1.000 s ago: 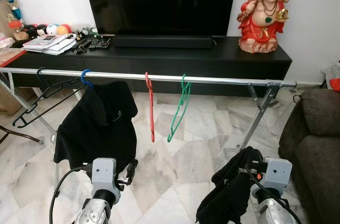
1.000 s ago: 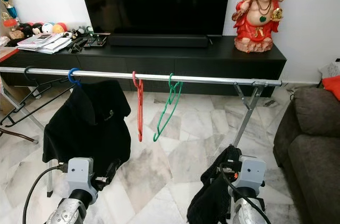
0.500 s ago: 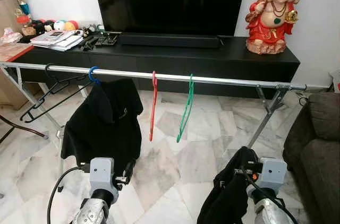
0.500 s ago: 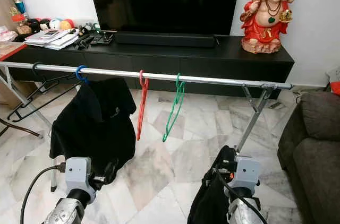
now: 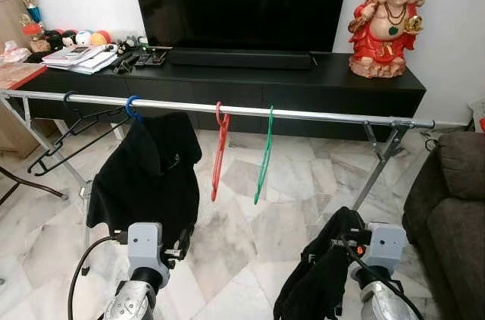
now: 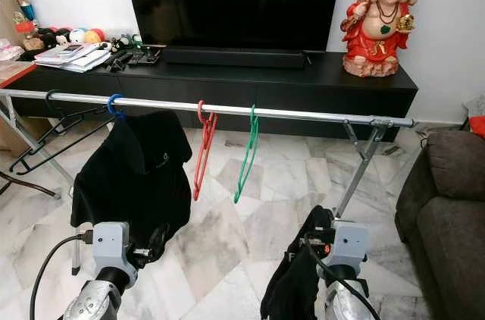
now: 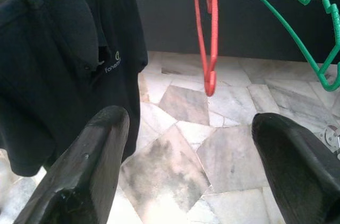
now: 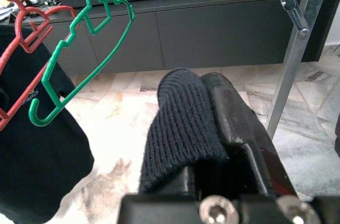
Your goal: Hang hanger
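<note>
Rail [image 5: 318, 114] holds "fone…" shirt [image 7: 64, 65]; left claw [image 7: 186, 181] apart, right claw [image 8: 212, 128] clamps black garment [image 8: 180, 123]

Head stereo forward-down; wrists toward rail [image 5: 227, 110]

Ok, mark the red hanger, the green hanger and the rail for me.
red hanger [image 5: 218, 155], left eye view, on its long arm.
green hanger [image 5: 264, 158], left eye view, on its long arm.
rail [image 5: 326, 116], left eye view, bare stretch of bar.

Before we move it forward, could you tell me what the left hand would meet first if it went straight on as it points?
Probably the red hanger, hanging almost centred ahead of the open left hand; the black shirt lies just beside that line. Depth is unclear.
</note>
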